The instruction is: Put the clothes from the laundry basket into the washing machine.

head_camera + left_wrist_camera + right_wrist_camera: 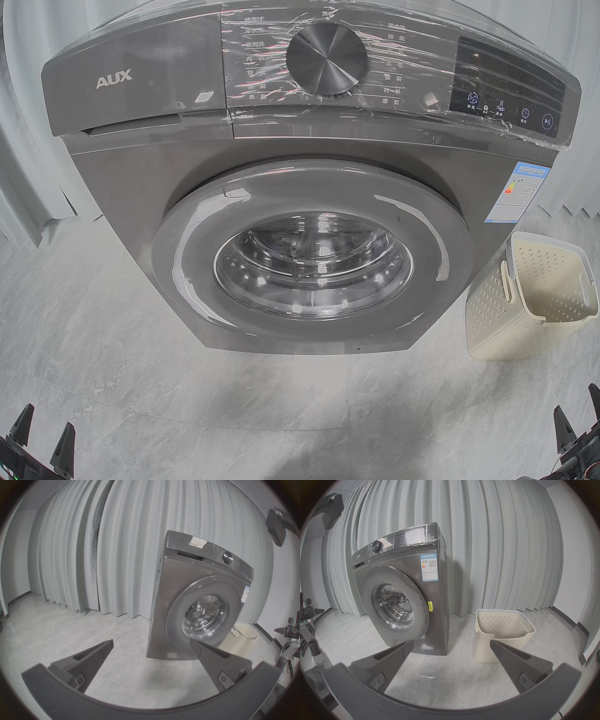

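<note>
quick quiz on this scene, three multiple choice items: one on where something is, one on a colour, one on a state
1. Where does the laundry basket stand?
A. on the floor beside the washing machine, on the robot's right
B. on top of the machine
C. inside the drum

2. What colour is the basket?
A. blue
B. black
C. cream

3. How is the machine's door?
A. swung wide open
B. shut
C. taken off

Answers:
1 A, since the head view shows it on the floor to the right of the machine.
2 C, since its perforated walls are cream in both the head and right wrist views.
3 B, since the round door sits flush against the machine's front.
</note>
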Robot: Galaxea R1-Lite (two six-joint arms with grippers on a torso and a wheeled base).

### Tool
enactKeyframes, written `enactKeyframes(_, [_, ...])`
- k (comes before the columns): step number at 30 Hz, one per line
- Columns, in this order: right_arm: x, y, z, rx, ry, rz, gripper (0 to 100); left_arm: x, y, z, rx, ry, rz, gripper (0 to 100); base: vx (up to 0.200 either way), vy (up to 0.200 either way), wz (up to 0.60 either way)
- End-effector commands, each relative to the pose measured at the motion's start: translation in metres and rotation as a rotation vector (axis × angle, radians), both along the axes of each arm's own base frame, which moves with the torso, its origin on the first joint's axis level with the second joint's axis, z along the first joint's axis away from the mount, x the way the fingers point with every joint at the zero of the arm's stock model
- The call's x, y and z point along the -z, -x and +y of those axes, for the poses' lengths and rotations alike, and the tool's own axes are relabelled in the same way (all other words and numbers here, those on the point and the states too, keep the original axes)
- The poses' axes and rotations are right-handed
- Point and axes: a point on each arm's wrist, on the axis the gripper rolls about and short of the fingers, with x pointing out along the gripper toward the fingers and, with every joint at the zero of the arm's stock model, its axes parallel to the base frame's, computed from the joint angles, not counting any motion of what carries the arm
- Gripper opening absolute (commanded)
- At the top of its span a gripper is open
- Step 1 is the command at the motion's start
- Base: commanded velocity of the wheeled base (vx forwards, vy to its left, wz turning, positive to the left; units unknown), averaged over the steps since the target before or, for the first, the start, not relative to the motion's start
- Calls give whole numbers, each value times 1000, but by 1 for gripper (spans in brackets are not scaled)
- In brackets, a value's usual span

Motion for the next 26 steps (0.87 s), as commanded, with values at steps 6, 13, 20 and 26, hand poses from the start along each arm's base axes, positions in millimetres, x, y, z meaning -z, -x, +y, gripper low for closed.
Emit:
enactKeyframes(6, [5, -2, 0, 0, -3, 21, 100, 0, 3, 2, -87, -114, 17, 100, 0, 0, 0])
enactKeyframes(13, [5, -2, 0, -2, 2, 21, 100, 7, -1, 0, -1, -110, 47, 100, 0, 0, 0])
enactKeyframes(20, [5, -1, 0, -2, 0, 19, 100, 8, 0, 1, -22, -128, 24, 100, 0, 0, 0])
enactKeyframes(26, [5, -1, 0, -3, 0, 18, 100, 8, 0, 1, -19, -135, 23, 100, 0, 0, 0])
